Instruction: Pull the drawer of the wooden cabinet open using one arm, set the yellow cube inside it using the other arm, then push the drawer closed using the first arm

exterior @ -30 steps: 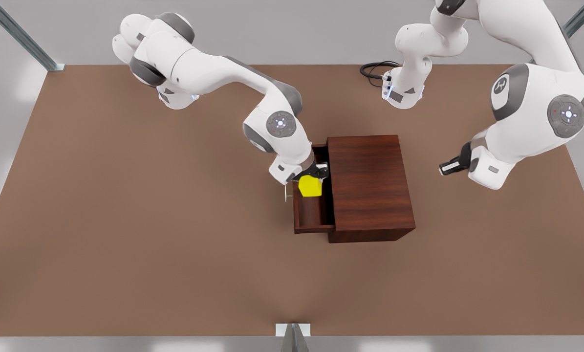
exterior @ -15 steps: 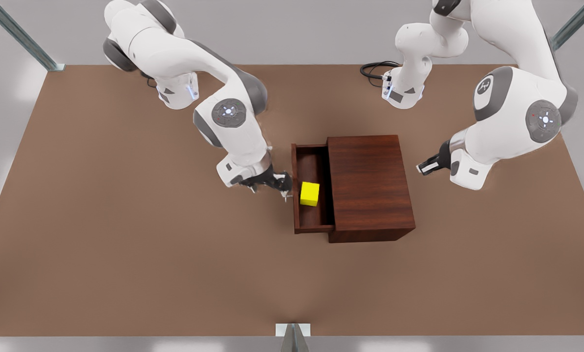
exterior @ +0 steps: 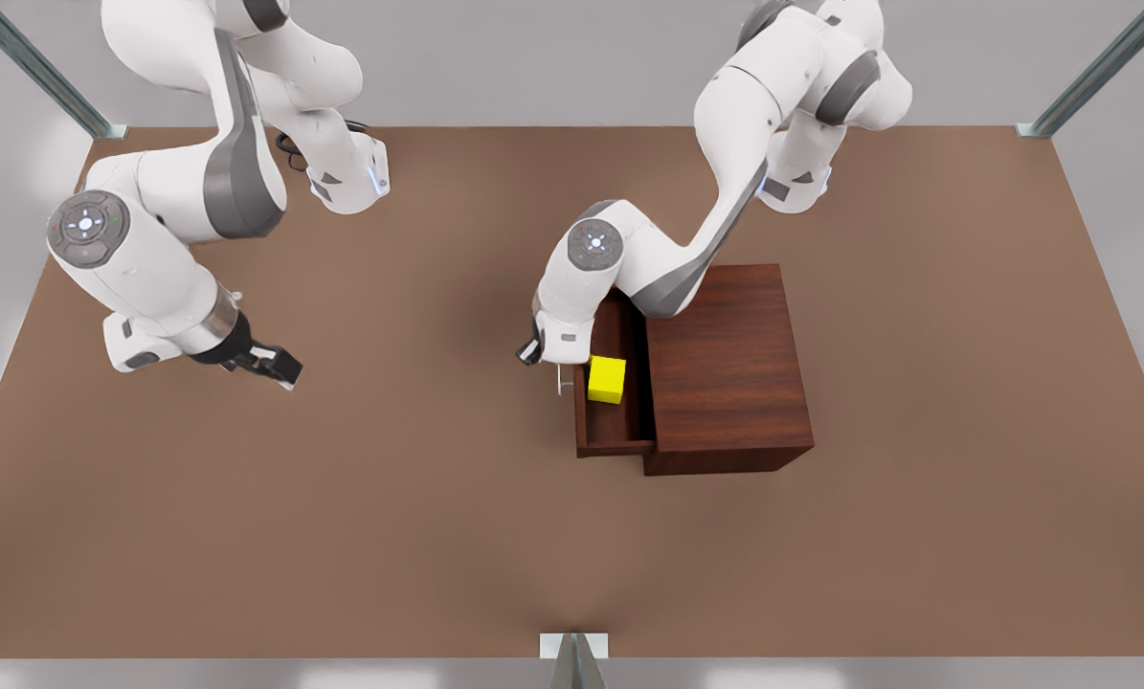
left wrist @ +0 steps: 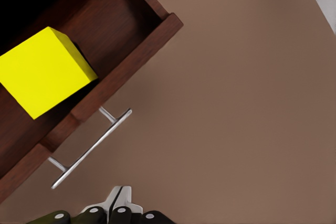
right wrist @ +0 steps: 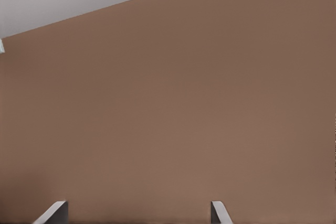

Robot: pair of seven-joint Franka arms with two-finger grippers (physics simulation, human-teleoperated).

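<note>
The left pincer (left wrist: 116, 211) is seen pressed narrow, holding nothing, just beside the slim silver bar handle (left wrist: 90, 149). The handle looks stiff and smooth, so the drawer (exterior: 598, 435) is best pushed flat on its hard front. The yellow cube (left wrist: 41, 71) lies inside the pulled-out drawer of the wooden cabinet (exterior: 729, 368). The front view adds the right pincer (exterior: 267, 366), spread wide and empty, waiting well apart over the surface (exterior: 361, 517).

Left gripper (exterior: 530, 354) fingers together; right gripper (exterior: 280, 368) fingers spread.
</note>
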